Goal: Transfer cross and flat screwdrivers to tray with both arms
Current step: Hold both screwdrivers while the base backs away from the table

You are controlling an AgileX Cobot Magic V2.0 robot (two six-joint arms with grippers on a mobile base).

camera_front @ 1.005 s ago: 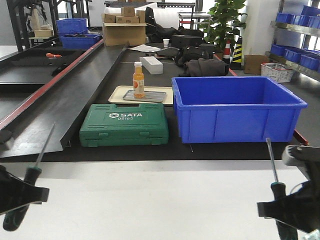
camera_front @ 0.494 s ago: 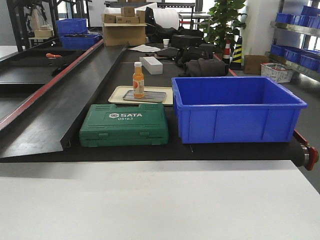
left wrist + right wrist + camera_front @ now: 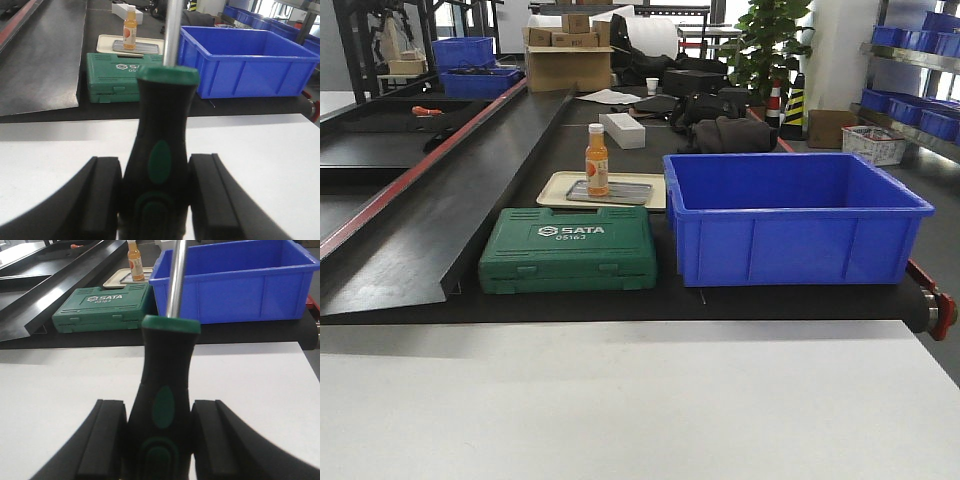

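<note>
Within left hand [image 3: 154,196] and right hand [image 3: 159,440], screwdrivers [image 3: 162,115] seemingly sit clamped.

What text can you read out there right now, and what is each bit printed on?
"SATA": white letters on the lid of the green case.
"05163": on the same lid, just under the brand.
Label on the bottle: too small to read.
Marks on the cardboard boxes: too blurred to read.

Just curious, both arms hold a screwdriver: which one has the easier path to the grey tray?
Left, likely. From the left gripper, the tray lies almost straight ahead, past the green case. The right gripper faces the blue bin.
</note>
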